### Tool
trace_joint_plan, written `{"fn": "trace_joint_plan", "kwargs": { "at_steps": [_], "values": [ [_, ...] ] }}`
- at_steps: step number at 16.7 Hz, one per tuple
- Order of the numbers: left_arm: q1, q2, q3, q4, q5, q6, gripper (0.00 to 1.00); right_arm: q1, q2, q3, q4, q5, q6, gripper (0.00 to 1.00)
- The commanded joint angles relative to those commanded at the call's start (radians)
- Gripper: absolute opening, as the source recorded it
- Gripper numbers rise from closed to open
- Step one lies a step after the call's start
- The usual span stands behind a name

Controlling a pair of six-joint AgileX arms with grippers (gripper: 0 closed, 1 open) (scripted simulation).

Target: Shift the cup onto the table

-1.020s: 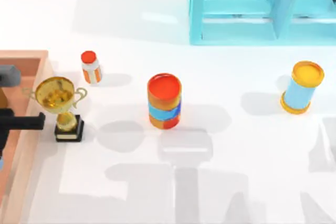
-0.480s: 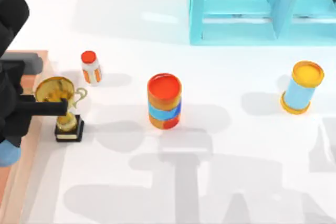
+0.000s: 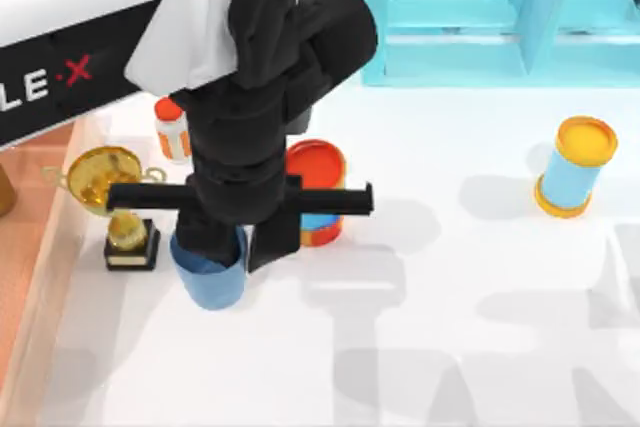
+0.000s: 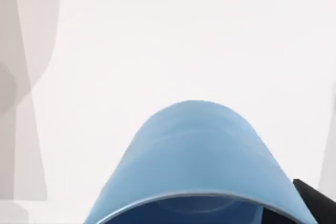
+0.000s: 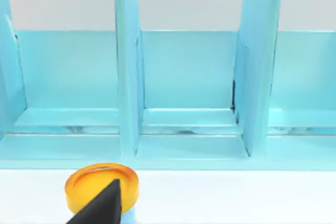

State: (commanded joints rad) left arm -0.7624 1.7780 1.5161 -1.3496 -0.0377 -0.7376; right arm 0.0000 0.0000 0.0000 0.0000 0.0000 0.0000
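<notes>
Cup (image 3: 212, 282) | gripped by left gripper (image 3: 222, 247), off the tray (image 3: 30, 277), over table (image 3: 450, 327) beside trophy (image 3: 115, 197) | left: lower, release

My left gripper (image 3: 222, 247) hangs over the tabletop (image 3: 450, 327) left of centre, with the cup (image 3: 210, 282) under it. Just left of the cup stands the trophy (image 3: 115, 202), beside the tray (image 3: 25, 277) that runs along the tabletop's left edge. Behind the trophy is a small bottle (image 3: 170, 132), partly under my arm. The can (image 3: 322, 182) sits right of the cup and a little farther back, partly hidden by the gripper. The cylinder (image 3: 575, 167) stands well apart at the right. The rack (image 3: 500, 17) lies along the far edge, behind the cylinder.
</notes>
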Motion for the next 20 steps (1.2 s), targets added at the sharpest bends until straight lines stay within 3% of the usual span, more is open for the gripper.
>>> {"fn": "trace_joint_plan", "kwargs": {
  "at_steps": [4, 7, 14, 20],
  "values": [
    [-0.231, 0.131, 0.152, -0.013, -0.016, -0.23, 0.0, 0.0, 0.0, 0.0, 0.0, 0.0, 0.0, 1.0],
    [-0.315, 0.2, 0.229, -0.014, -0.025, -0.315, 0.0, 0.0, 0.0, 0.0, 0.0, 0.0, 0.0, 1.0],
    [-0.315, 0.201, 0.216, 0.005, -0.024, -0.316, 0.0, 0.0, 0.0, 0.0, 0.0, 0.0, 0.0, 1.0],
    [-0.303, 0.198, 0.001, 0.218, -0.026, -0.303, 0.0, 0.0, 0.0, 0.0, 0.0, 0.0, 0.0, 1.0]
  ]
}}
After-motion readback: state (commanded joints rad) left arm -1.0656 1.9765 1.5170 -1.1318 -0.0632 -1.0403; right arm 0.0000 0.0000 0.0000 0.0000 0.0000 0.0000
